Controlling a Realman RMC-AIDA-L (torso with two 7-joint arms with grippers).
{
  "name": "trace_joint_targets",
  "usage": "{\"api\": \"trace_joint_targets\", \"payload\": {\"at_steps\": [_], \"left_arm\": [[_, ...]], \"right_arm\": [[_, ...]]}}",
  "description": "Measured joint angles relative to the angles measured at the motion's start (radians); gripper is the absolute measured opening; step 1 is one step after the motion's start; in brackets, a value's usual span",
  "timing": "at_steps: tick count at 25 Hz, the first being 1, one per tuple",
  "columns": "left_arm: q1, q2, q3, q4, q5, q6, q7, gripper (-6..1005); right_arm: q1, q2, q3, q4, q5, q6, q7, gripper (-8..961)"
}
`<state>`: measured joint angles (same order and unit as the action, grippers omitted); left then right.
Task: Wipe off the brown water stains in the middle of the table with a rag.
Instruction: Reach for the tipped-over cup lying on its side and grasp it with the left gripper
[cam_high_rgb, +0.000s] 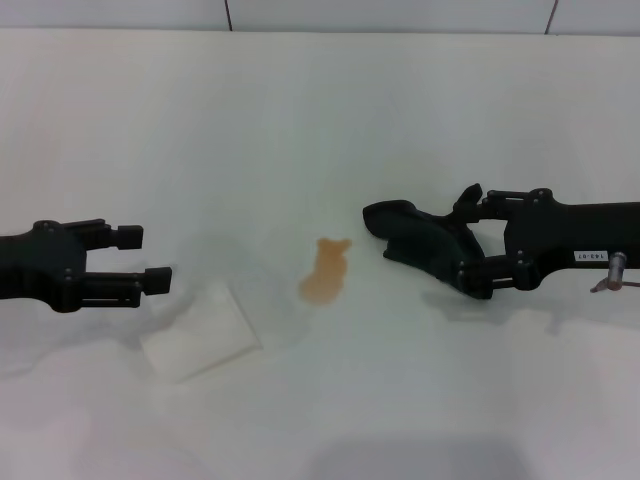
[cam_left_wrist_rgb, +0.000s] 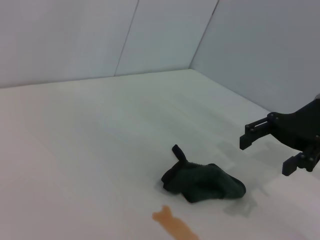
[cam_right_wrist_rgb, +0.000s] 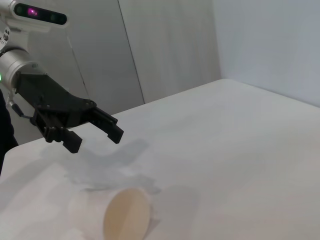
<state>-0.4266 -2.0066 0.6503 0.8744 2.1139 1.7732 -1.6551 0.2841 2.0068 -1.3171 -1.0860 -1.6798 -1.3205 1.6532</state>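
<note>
The right tool (cam_high_rgb: 468, 238) is spread wide, at 3 o'clock of the dark soft rag (cam_high_rgb: 420, 238). The orange-brown stain (cam_high_rgb: 325, 270) lies at the white bench's (cam_high_rgb: 300, 120) centre. The left tool (cam_high_rgb: 145, 258) is held open at 9 o'clock, beside a tipped white paper cup (cam_high_rgb: 200, 330).

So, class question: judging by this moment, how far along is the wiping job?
Hardly begun. The brown water stains sit unwiped on the table. The right gripper is at the rag, fingers open short of it, not yet gripping. The left gripper hovers open beside the tipped paper cup. Left: grasp, carry, wipe.
</note>
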Motion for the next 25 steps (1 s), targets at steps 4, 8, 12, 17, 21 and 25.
{"api": "trace_joint_targets", "payload": {"at_steps": [4,8,12,17,21,25], "left_arm": [[-0.002,0.0,0.0,0.0,-0.001,0.0,0.0,885],[-0.003,0.0,0.0,0.0,-0.001,-0.002,0.001,885],[-0.003,0.0,0.0,0.0,-0.001,-0.005,0.002,885],[-0.003,0.0,0.0,0.0,-0.001,-0.011,0.005,886],[-0.003,-0.001,0.0,0.0,-0.001,-0.012,0.008,886],[-0.005,0.006,0.002,0.0,-0.005,-0.01,0.005,886]], "right_arm": [[0.001,0.0,0.001,0.003,0.0,0.0,0.003,838],[0.001,0.0,0.001,0.008,0.005,0.0,0.002,839],[0.001,0.001,0.001,0.009,0.005,0.0,0.001,838],[0.001,0.001,0.001,0.009,0.006,0.001,0.001,838],[0.001,0.001,0.001,0.009,0.006,0.001,0.003,839],[0.001,0.001,0.001,0.009,0.006,0.001,0.004,839]]}}
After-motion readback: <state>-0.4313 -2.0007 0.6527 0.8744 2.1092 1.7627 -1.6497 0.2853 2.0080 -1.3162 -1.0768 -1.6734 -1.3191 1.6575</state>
